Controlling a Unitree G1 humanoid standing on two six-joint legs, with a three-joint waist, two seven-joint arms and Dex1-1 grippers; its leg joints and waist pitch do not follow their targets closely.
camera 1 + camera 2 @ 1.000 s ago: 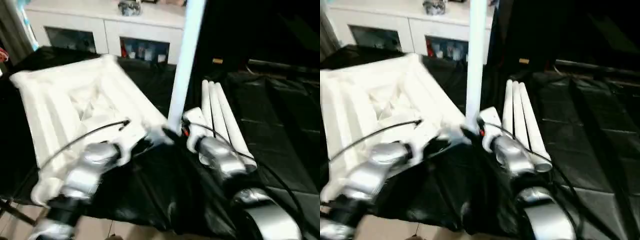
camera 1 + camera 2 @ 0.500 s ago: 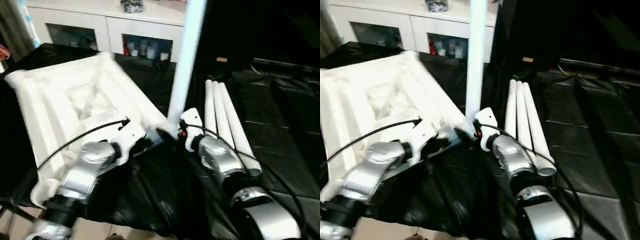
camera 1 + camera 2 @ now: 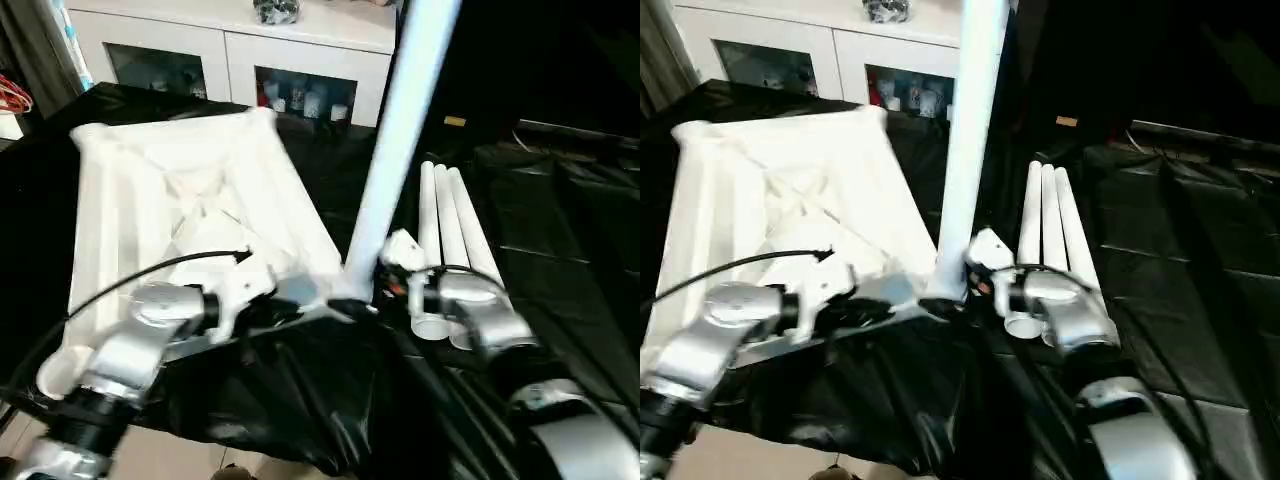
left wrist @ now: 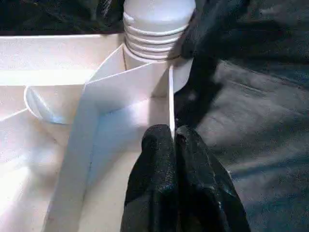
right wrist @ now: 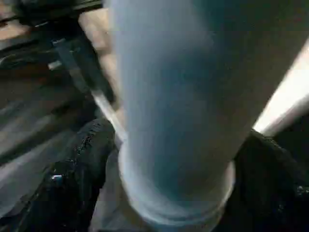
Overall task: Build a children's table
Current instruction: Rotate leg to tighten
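Note:
The white tabletop (image 3: 180,190) lies ribbed side up on the black-covered surface. One long white leg (image 3: 400,130) stands in its near right corner socket (image 4: 157,36), leaning slightly. Three more legs (image 3: 450,230) lie side by side to the right of it. My left gripper (image 4: 173,133) is shut on a thin rib of the tabletop just beside that socket. My right gripper (image 5: 178,140) is at the base of the standing leg, with one black finger (image 5: 72,183) on each side of the tube, spread wide.
A white cabinet (image 3: 230,50) with glass doors stands behind the work surface. The black cover (image 3: 560,250) stretches away to the right of the lying legs. The tabletop's near edge sits close to the surface's front edge.
The whole view has shifted. My right wrist has swung to the right around the foot of the standing leg. My left gripper keeps its hold on the rib.

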